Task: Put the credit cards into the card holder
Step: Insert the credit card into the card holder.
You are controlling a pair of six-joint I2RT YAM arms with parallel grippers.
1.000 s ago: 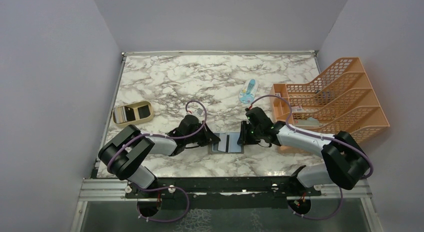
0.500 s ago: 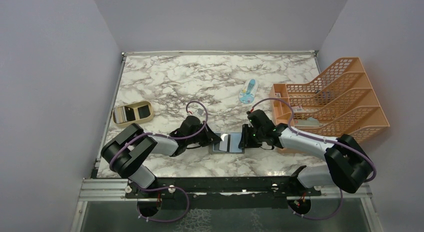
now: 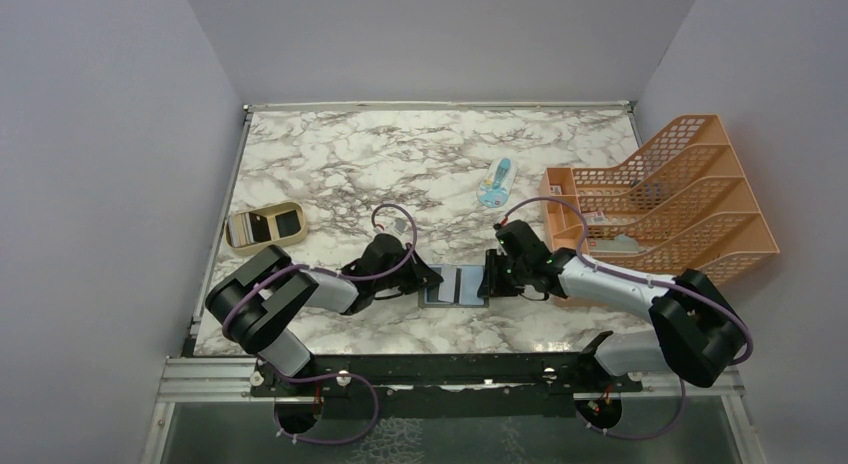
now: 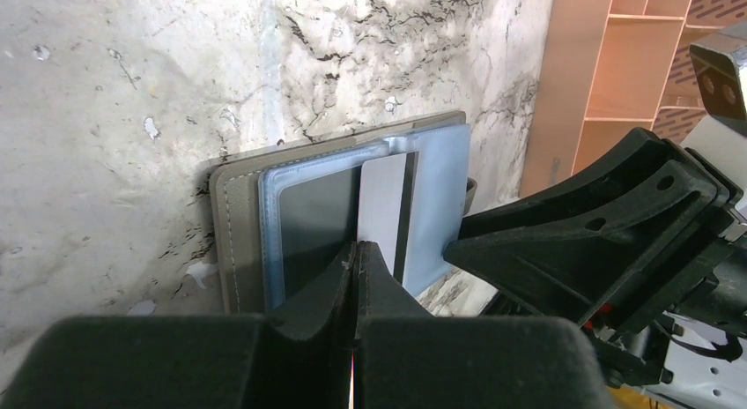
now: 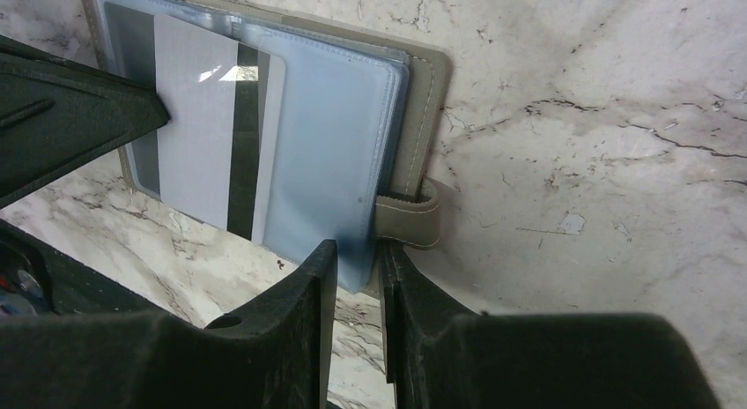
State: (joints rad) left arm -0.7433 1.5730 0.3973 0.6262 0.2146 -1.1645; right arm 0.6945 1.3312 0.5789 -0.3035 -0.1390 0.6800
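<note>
Mid-insertion: left end effector (image 4: 357, 259) pinched shut on a card (image 4: 381, 206) over the open wallet (image 5: 352, 118), right end effector (image 5: 354, 259) narrowly clamping its blue sleeve; next, slide the card into the pocket.

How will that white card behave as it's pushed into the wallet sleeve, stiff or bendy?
Probably stiff: the credit card looks flat and straight-edged while the left gripper pinches one edge. Likely slippery, since its face glints. The card holder sleeves look soft and may buckle first, though the right gripper holds one.
</note>
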